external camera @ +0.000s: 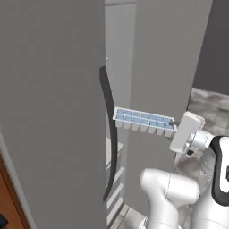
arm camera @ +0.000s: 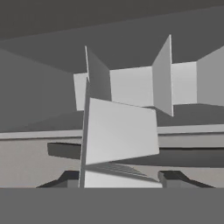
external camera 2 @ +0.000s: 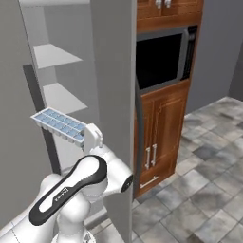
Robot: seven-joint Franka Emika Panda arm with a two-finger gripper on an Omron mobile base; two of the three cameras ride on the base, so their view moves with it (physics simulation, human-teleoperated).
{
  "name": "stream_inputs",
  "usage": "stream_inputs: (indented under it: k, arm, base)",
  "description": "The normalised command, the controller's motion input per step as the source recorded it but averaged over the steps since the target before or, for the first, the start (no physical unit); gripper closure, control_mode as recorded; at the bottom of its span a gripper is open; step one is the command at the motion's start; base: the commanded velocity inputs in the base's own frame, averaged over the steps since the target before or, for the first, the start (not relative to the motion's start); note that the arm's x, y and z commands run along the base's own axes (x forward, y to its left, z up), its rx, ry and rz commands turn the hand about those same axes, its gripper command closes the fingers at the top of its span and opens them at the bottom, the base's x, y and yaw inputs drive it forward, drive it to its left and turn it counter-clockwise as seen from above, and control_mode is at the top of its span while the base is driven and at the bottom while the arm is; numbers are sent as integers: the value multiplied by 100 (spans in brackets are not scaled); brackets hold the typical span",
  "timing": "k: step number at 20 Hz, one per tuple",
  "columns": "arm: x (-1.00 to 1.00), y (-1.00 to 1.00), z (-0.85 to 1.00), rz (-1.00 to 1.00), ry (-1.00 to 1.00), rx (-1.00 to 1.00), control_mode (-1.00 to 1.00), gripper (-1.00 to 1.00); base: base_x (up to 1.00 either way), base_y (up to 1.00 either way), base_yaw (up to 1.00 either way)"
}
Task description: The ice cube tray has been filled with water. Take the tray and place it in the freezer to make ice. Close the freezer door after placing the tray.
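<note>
The ice cube tray (external camera: 143, 120) is a long white tray with two rows of pale-blue cells. It hangs level in the air, and my gripper (external camera: 175, 130) is shut on its near end. In the right base view the tray (external camera 2: 59, 124) reaches from my gripper (external camera 2: 88, 137) toward the open freezer (external camera 2: 61, 95), whose white shelves show behind it. In the hand view the tray (arm camera: 120, 131) runs away from me, end-on, between my fingertips (arm camera: 70, 177). Its far end lies in front of the dark handle of the left grey door panel.
A grey door panel (external camera 2: 114, 95) with a dark handle stands close on the right of my arm. Beyond it are a black wall oven (external camera 2: 161, 57) and wooden cabinets (external camera 2: 161, 137). Grey tiled floor (external camera 2: 204, 190) lies to the right.
</note>
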Motion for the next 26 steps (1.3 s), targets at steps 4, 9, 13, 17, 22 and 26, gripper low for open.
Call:
stream_inputs:
  k: [4, 9, 13, 17, 22, 26]
  arm:
    - [0, 0, 0, 0, 0, 0, 100, 100]
    - [0, 0, 0, 0, 0, 0, 100, 100]
    - [0, 0, 0, 0, 0, 0, 100, 100]
    - [0, 0, 0, 0, 0, 0, 100, 100]
    - [0, 0, 0, 0, 0, 0, 100, 100]
    - [0, 0, 0, 0, 0, 0, 100, 100]
  base:
    - [41, 0, 30]
    - [37, -12, 31]
    - [33, -24, 33]
    - [20, -32, 32]
    - [1, -46, 26]
    - [-14, -57, 18]
